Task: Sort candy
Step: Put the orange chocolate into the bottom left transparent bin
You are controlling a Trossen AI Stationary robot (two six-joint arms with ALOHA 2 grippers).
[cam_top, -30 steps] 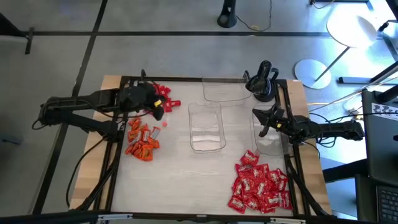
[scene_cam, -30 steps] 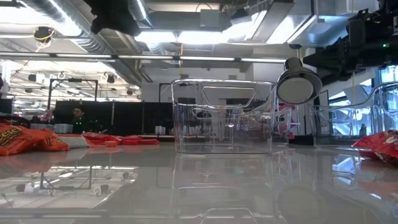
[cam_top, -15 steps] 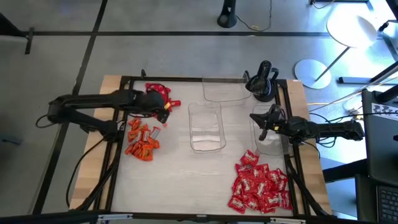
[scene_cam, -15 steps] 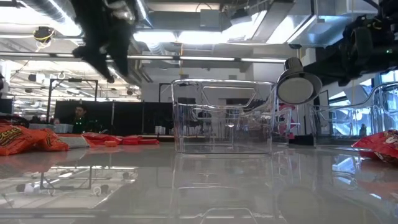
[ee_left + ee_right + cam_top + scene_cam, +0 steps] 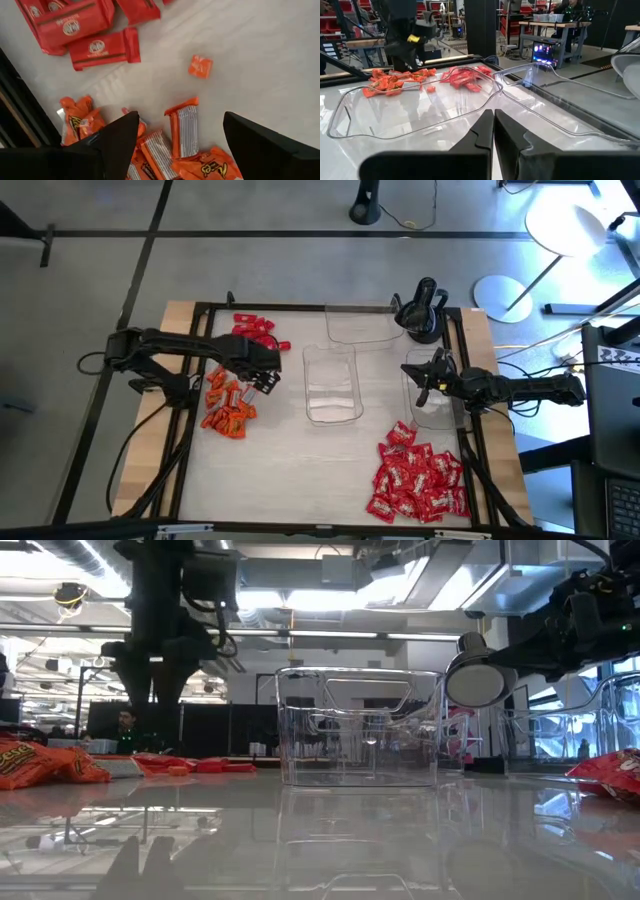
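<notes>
Candy lies in three heaps on the pale surface (image 5: 300, 470), and the left gripper (image 5: 268, 374) hovers with its fingers (image 5: 117, 140) spread wide and empty just above the edge of the orange heap (image 5: 227, 402), on the side nearest the middle tray (image 5: 331, 384). In the left wrist view an orange sweet with a ribbed silver back (image 5: 183, 127) lies between the two dark fingers, more orange wrappers crowd beneath them, and a single small orange piece (image 5: 200, 66) lies apart on the bare surface. Past it lie the plain red bars (image 5: 102, 47) of the heap at the far left corner (image 5: 252, 332). The low view shows the same gripper (image 5: 158, 690) pointing straight down, well clear of the candy below it. The right gripper (image 5: 425, 384) is pressed shut with nothing in it, held over the right-hand clear tray (image 5: 437, 414); its wrist view shows the closed fingers (image 5: 492, 131) above the tray's curved rim (image 5: 420, 127). A third clear tray (image 5: 358, 325) sits at the far edge, beside a black stand (image 5: 420, 310). The largest heap, red wrappers with white marks (image 5: 418, 480), fills the near right part of the surface.
</notes>
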